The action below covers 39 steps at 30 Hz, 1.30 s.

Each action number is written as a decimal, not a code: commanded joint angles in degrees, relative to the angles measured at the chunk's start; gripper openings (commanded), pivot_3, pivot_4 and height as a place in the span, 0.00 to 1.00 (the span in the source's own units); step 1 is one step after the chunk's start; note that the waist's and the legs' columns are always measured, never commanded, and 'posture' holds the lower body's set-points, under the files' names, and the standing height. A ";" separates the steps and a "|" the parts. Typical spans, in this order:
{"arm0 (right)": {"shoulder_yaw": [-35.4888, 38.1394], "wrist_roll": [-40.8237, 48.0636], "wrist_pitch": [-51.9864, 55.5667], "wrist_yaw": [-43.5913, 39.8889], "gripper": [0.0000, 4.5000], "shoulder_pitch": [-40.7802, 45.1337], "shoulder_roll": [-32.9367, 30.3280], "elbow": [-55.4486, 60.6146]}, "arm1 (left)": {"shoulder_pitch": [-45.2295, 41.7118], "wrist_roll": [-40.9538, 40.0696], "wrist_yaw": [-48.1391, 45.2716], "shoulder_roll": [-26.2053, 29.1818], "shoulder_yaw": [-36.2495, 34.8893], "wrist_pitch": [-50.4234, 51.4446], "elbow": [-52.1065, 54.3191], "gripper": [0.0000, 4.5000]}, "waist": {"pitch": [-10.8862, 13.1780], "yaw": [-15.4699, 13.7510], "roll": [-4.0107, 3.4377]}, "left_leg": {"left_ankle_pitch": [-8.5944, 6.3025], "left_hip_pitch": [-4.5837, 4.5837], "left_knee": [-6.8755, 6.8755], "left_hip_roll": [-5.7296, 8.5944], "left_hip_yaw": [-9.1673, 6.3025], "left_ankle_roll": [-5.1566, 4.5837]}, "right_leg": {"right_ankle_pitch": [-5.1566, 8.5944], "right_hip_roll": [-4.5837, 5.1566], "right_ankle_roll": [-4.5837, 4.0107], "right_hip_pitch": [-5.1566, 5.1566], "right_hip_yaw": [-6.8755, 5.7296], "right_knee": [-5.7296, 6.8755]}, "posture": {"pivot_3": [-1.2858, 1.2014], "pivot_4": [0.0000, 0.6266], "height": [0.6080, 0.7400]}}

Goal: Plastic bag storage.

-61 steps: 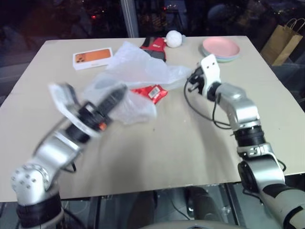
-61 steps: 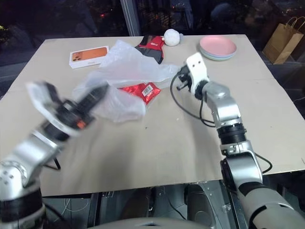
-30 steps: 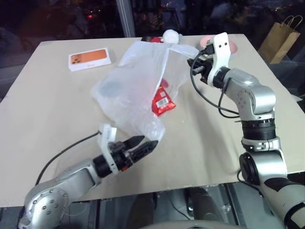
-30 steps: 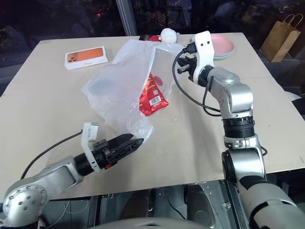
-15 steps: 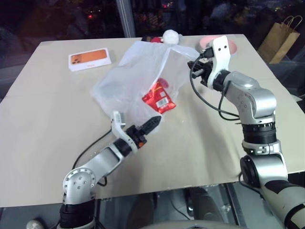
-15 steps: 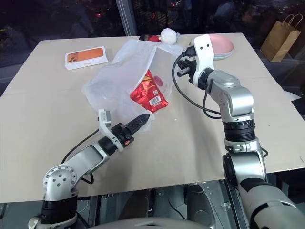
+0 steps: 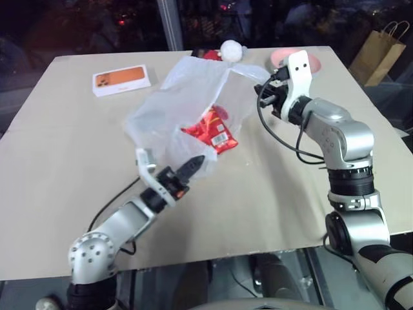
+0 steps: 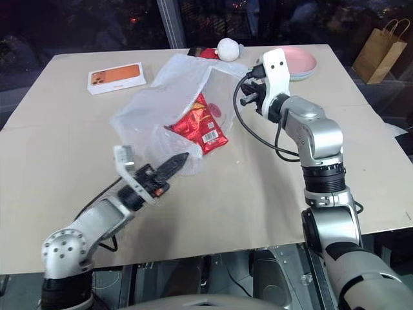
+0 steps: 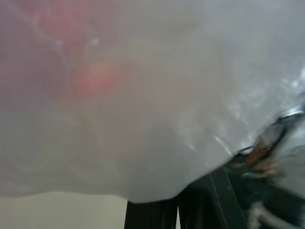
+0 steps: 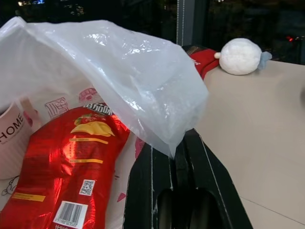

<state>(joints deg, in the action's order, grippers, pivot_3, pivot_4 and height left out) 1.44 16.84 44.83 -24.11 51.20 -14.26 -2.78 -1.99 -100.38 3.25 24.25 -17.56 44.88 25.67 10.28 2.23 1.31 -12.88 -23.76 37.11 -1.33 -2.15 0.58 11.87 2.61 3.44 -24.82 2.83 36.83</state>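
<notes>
White and see-through, thin and crinkly: plastic bag [image 8: 169,106] held up over the middle of the tan tabletop [image 8: 258,194]. Stretched between two tools, top end high, low end near the front.

Right tool [image 10: 177,149] up at the far end of the bag, black fingers pressed shut on a pinch of the thin plastic. Bag edge hanging right over those fingers in the right wrist view.

Left tool [image 8: 173,163] lower down and nearer, pointing up and to the right. Fingers closed together, tips at the low edge of the bag. Hard to tell if any plastic is caught between them. Left wrist view pressed up close to the pale plastic [image 9: 143,95], with something red and blurry behind it.

Red shiny snack packet [image 8: 197,128] seen through the bag, tilted, with a barcode near one end. In or just behind the bag, cannot tell which. Pink and white cup [image 10: 12,138] with letters on it just beside the packet, under the plastic.

Orange and white phone box [image 8: 117,77] lying flat at the far left of the tabletop, a small gap from the bag. White round ball [image 8: 229,48] at the far edge. Pink plate [image 8: 303,62] at the far right, behind the right tool. Brown paper bag [image 8: 378,45] standing off the tabletop, far right.
</notes>
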 commanded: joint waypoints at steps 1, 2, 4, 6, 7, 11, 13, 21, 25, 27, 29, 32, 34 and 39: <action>1.15 0.71 -1.05 0.35 0.00 1.22 -0.05 0.89 | -1.74 -10.23 -2.90 4.28 -4.84 -0.78 -0.48 0.02 | 0.00 -0.01 0.01 | 0.00 -0.01 0.02 0.00 0.00 0.00 | 0.00 0.00 0.00 0.00 0.00 0.00 | 0.52 0.24 1.00; 1.28 0.75 -1.16 0.38 0.00 1.46 -0.05 0.65 | -2.15 -11.65 -3.94 5.44 -5.94 -0.25 -1.15 0.02 | 0.00 -0.04 0.01 | 0.00 -0.01 0.03 0.00 0.01 0.00 | 0.00 0.01 0.01 0.01 0.01 0.00 | 0.52 0.24 1.00; 1.70 0.99 -1.39 0.43 0.00 1.99 -0.09 0.11 | -3.27 -12.62 -6.19 7.58 -8.03 1.09 -2.73 0.02 | 0.00 -0.04 0.00 | 0.00 -0.02 0.05 0.01 0.02 0.00 | 0.00 0.01 0.01 0.01 0.01 -0.01 | 0.52 0.24 1.00; 2.18 1.32 -1.55 0.47 0.00 2.54 -0.18 -0.34 | -4.97 -12.62 -7.59 8.14 -9.90 1.97 -4.20 0.02 | 0.00 -0.05 0.00 | 0.00 -0.02 0.04 0.01 0.01 0.00 | 0.00 0.01 0.01 0.01 0.00 -0.02 | 0.52 0.24 1.00; 2.51 1.57 -1.57 0.46 0.00 2.89 -0.20 -0.52 | -5.78 -12.62 -8.47 8.70 -10.67 2.68 -4.83 0.02 | 0.00 -0.06 0.01 | 0.00 -0.02 0.03 0.01 0.01 0.00 | 0.00 0.01 0.01 0.01 0.00 -0.02 | 0.52 0.24 1.00; 4.63 3.57 -0.59 0.77 0.00 5.16 -0.34 -0.35 | -13.21 -12.62 -6.92 8.90 -14.40 2.10 -9.66 0.02 | 0.02 -0.13 0.02 | 0.00 -0.06 0.04 0.01 -0.05 0.00 | 0.00 0.00 0.01 0.00 -0.08 -0.02 | 0.52 0.24 1.00; 5.32 4.58 0.01 0.98 0.00 6.05 -0.35 0.08 | -16.44 -12.62 -5.32 8.46 -15.32 1.76 -11.25 0.02 | 0.02 -0.08 0.02 | 0.00 -0.06 0.04 0.01 -0.07 0.00 | 0.00 -0.01 0.01 0.01 -0.09 -0.02 | 0.52 0.24 1.00; 4.94 5.62 0.59 1.81 0.00 6.58 0.19 0.99 | -14.66 -12.62 -3.69 9.89 -15.33 3.61 -11.77 0.02 | 0.02 0.13 0.02 | 0.00 -0.06 -0.04 0.00 -0.04 0.00 | 0.00 0.00 0.01 -0.02 -0.04 -0.04 | 0.52 0.24 1.00; 4.17 5.67 0.78 2.20 0.00 5.80 0.79 1.73 | -17.50 -12.62 -3.50 10.09 -17.94 4.01 -14.99 0.02 | 0.02 -0.02 0.02 | 0.00 -0.06 -0.06 0.00 -0.05 0.00 | 0.00 0.00 0.00 -0.02 -0.08 -0.04 | 0.52 0.24 1.00; 3.90 5.48 0.74 2.29 0.00 5.49 1.05 1.92 | -19.51 -12.62 -3.10 10.38 -19.58 4.38 -17.16 0.02 | 0.02 -0.08 0.02 | 0.00 -0.06 -0.05 0.00 -0.06 0.00 | 0.00 0.00 0.01 -0.01 -0.10 -0.04 | 0.52 0.24 1.00; 3.63 5.28 0.61 2.40 0.00 5.22 1.25 2.01 | -21.60 -12.62 -3.35 11.72 -20.83 5.77 -19.63 0.02 | 0.01 -0.06 0.03 | 0.00 -0.06 -0.03 0.01 -0.06 0.00 | 0.00 0.01 0.01 0.00 -0.11 -0.04 | 0.52 0.24 1.00; 4.75 6.04 0.34 3.14 0.00 6.07 1.93 2.06 | -27.39 -12.62 -3.49 14.23 -21.12 7.06 -23.16 0.02 | 0.03 -0.04 0.04 | 0.00 -0.08 -0.03 0.01 -0.10 0.00 | 0.00 0.00 0.01 -0.01 -0.14 -0.03 | 0.52 0.24 1.00; 6.01 6.97 0.48 3.59 0.00 7.69 2.14 2.01 | -30.65 -12.62 -3.52 15.42 -21.19 6.57 -25.72 0.02 | 0.03 -0.05 0.05 | 0.00 -0.10 -0.03 0.01 -0.16 0.00 | 0.00 0.00 0.01 0.00 -0.19 -0.02 | 0.52 0.24 1.00; 7.91 8.97 0.48 4.22 0.00 13.12 1.67 1.20 | -38.40 -10.36 -5.77 18.79 -19.72 4.62 -32.42 0.02 | 0.04 0.12 0.04 | 0.00 -0.07 -0.06 0.02 -0.10 0.00 | 0.00 0.01 0.01 -0.02 -0.15 -0.04 | 0.52 0.24 1.00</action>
<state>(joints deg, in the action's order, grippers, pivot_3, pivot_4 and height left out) 7.69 24.21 46.11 -20.23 60.99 -12.20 -3.34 -37.59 -111.63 -0.60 41.09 -36.90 50.83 -5.49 10.32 2.34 1.36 -12.88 -23.84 37.04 -1.31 -2.28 0.58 11.87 2.62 3.45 -24.85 2.66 36.80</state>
